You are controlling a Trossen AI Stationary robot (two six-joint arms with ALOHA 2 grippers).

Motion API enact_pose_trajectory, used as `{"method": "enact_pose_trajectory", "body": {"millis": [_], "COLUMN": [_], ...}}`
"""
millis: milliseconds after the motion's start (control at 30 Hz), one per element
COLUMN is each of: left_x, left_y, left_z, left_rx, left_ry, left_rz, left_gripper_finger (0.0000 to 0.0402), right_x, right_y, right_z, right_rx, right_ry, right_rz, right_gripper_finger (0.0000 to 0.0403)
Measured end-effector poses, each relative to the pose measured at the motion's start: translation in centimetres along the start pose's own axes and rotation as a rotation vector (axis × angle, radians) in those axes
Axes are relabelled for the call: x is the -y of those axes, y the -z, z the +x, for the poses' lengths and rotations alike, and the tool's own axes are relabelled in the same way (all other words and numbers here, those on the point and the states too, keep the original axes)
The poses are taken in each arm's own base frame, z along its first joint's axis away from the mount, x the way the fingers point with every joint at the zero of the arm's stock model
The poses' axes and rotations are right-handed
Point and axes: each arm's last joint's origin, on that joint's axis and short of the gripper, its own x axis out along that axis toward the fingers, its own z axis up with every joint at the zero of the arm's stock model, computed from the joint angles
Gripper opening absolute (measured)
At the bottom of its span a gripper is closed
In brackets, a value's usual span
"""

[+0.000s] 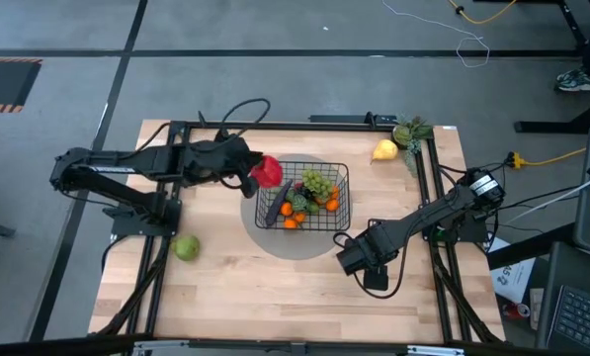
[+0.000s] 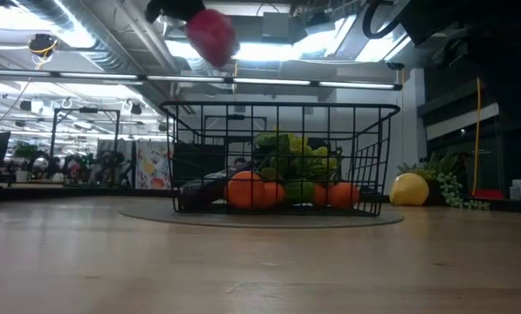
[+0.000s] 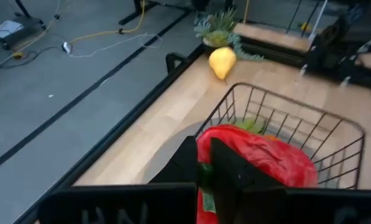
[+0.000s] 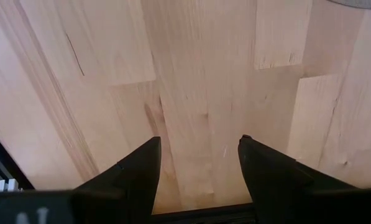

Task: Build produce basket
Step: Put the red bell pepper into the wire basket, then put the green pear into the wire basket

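The black wire basket (image 1: 339, 176) stands on a grey round mat mid-table and holds oranges (image 2: 247, 189), green grapes (image 1: 317, 183) and other produce. My left gripper (image 1: 247, 176) is shut on a red pepper (image 1: 267, 172), held in the air over the basket's left rim. In the low view the pepper (image 2: 212, 35) hangs well above the basket's top edge (image 2: 277, 108). My right gripper (image 1: 374, 280) stands open over bare wood to the basket's near right, fingers pointing down (image 4: 201, 155). A green apple (image 1: 186, 247) and a yellow pear (image 1: 384, 150) lie on the table. My left gripper pinches the red pepper at its stem end (image 3: 205, 171), where green shows between the two dark fingers (image 3: 235, 168). The fingers come from the table's left, slanting slightly down. The pepper's red body (image 3: 266, 158) juts out beyond the fingertips, lifted clear of basket and table.
A green leafy bunch (image 1: 411, 131) sits by the pear at the far right corner. Black frame rails (image 1: 161, 287) run along the table's sides. Bare wood lies along the near edge. Cables trail on the floor beyond the far edge.
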Motion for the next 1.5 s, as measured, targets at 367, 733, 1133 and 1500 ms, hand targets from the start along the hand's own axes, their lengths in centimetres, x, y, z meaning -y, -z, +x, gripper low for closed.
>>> {"method": "enact_pose_trajectory", "body": {"millis": [367, 733, 1133, 1500], "left_x": [1.0, -0.1, 2.0, 3.6], "left_y": [1.1, 0.9, 7.2, 14.7], "left_z": [4.1, -0.6, -7.8, -10.4], "left_rx": [-0.063, -0.199, -0.998, -1.275], "left_ry": [-0.031, 0.087, 0.213, -0.006], "left_rz": [0.026, -0.041, -0.167, -0.201], "left_gripper_finger": [0.0126, 0.0156, 0.0156, 0.0156], "right_x": [0.0, 0.0, -0.3, -0.9], "right_y": [0.0, 0.0, -0.4, -0.4], "right_z": [0.0, 0.0, 0.0, 0.0], "right_rx": [0.0, 0.005, 0.049, 0.073], "right_ry": [0.0, -0.003, -0.024, -0.037], "right_rz": [-0.002, 0.014, 0.021, 0.004], "right_gripper_finger": [0.0216, 0.0216, 0.0216, 0.0216]}}
